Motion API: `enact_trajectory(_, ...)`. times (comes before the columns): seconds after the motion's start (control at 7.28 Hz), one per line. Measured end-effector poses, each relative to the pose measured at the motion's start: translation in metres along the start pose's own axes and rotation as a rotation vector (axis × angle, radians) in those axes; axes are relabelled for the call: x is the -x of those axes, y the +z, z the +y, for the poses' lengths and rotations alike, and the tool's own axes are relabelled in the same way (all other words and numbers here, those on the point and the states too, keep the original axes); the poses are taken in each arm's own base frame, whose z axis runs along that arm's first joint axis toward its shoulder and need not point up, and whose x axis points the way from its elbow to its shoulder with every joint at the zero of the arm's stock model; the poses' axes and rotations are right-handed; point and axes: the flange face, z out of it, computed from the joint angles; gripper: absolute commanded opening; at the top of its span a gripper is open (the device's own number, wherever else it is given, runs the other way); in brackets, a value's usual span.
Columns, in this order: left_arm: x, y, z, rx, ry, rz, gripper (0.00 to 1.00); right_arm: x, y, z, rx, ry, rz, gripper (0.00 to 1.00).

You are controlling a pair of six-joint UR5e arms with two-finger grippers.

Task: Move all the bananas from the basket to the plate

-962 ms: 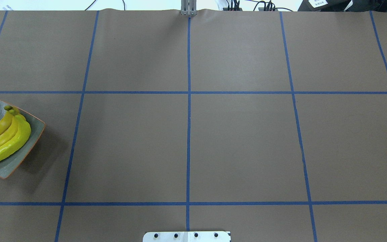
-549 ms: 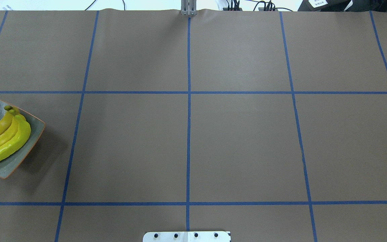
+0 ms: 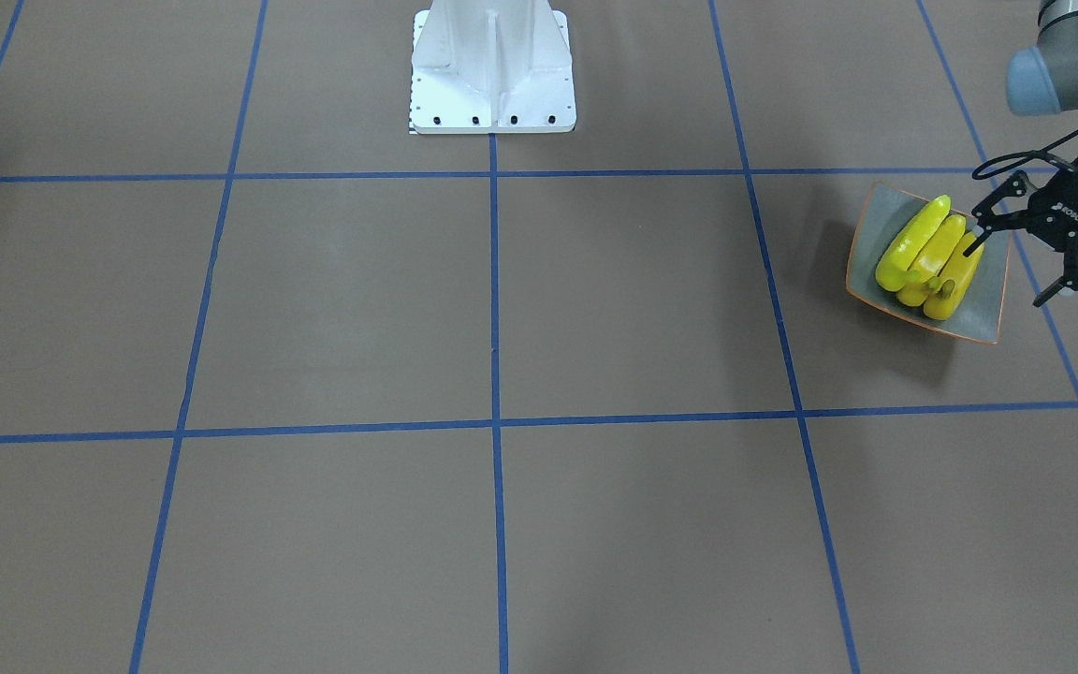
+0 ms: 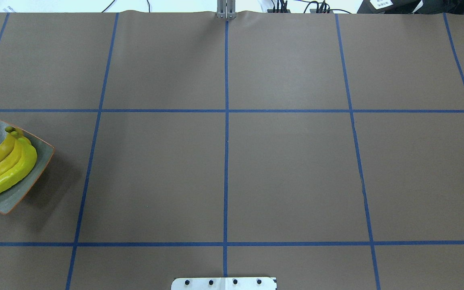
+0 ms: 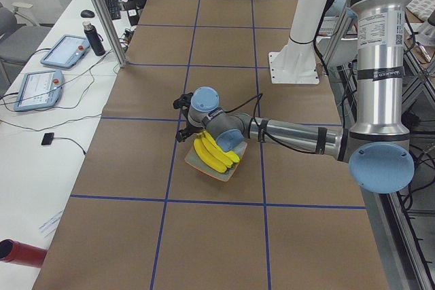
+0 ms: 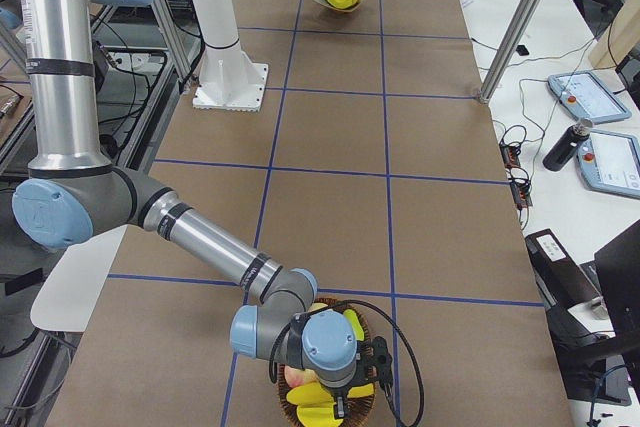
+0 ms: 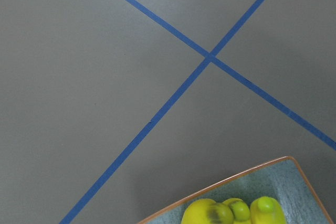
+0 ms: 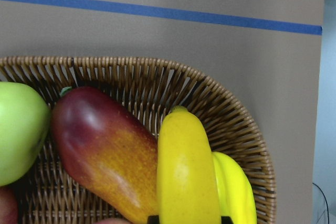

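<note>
The grey plate with the orange rim holds three yellow bananas side by side; it also shows at the left edge of the overhead view. My left gripper hovers open and empty over the plate's outer edge. My right gripper is over the wicker basket at the table's far right end. Its fingertips press both sides of a banana and are shut on it. A second banana lies beside and below it.
The basket also holds a red-orange mango and a green apple. The white robot base stands mid-table at the robot's edge. Blue tape lines grid the brown table.
</note>
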Motion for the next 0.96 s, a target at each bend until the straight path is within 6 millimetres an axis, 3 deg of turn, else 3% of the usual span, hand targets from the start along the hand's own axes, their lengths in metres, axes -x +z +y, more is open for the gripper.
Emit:
enact_trajectory(0.27, -0.001, 0.000, -0.001, -0.001, -0.008, 0.002, 1.00, 0.008, -0.038, -0.024, -0.041, -0.011, 0.063, 0.00)
enact_trajectory(0.55, -0.007, -0.006, -0.017, -0.026, -0.082, 0.005, 1.00, 0.035, -0.087, -0.058, -0.085, 0.066, 0.050, 0.00)
enact_trajectory(0.82, -0.018, -0.012, -0.068, -0.090, -0.177, 0.024, 1.00, 0.083, -0.117, -0.088, -0.145, 0.181, -0.098, 0.00)
enact_trajectory(0.96, -0.031, -0.009, -0.100, -0.116, -0.211, 0.052, 1.00, 0.116, -0.133, -0.108, -0.168, 0.205, -0.172, 0.00)
